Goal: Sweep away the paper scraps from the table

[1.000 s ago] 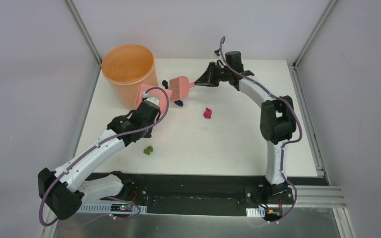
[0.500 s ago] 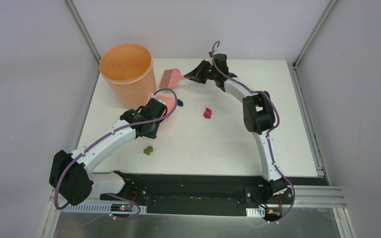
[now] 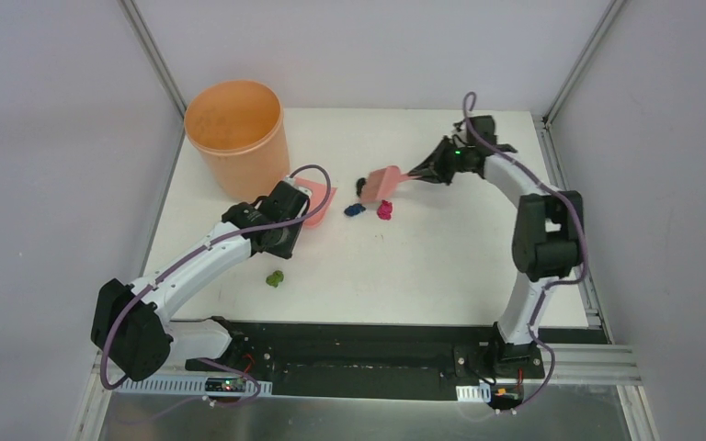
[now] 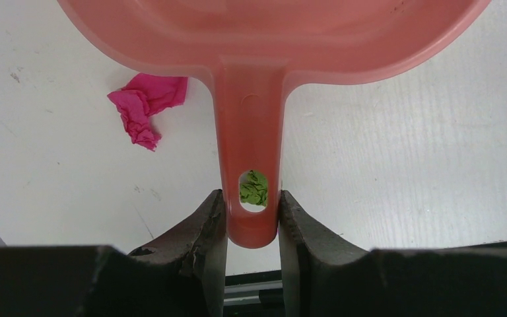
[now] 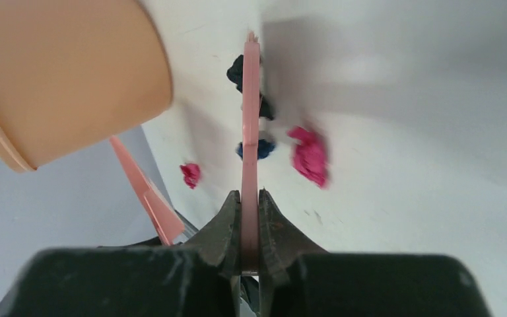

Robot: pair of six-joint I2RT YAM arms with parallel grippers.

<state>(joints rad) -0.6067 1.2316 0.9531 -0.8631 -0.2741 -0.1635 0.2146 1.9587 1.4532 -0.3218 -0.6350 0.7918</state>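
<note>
My left jaws pinch the pink dustpan by its handle; my right jaws clamp the brush. On the counter, a black scrap, a blue scrap and a magenta scrap lie just beside the brush head. A green scrap sits well apart.

1. The dustpan in the left claw was salmon pink.
2. The right claw held a pink hand brush.
3. Ahead of it lay a magenta scrap, a dark blue scrap and a black scrap.
4. The bin was orange, the table white.
</note>
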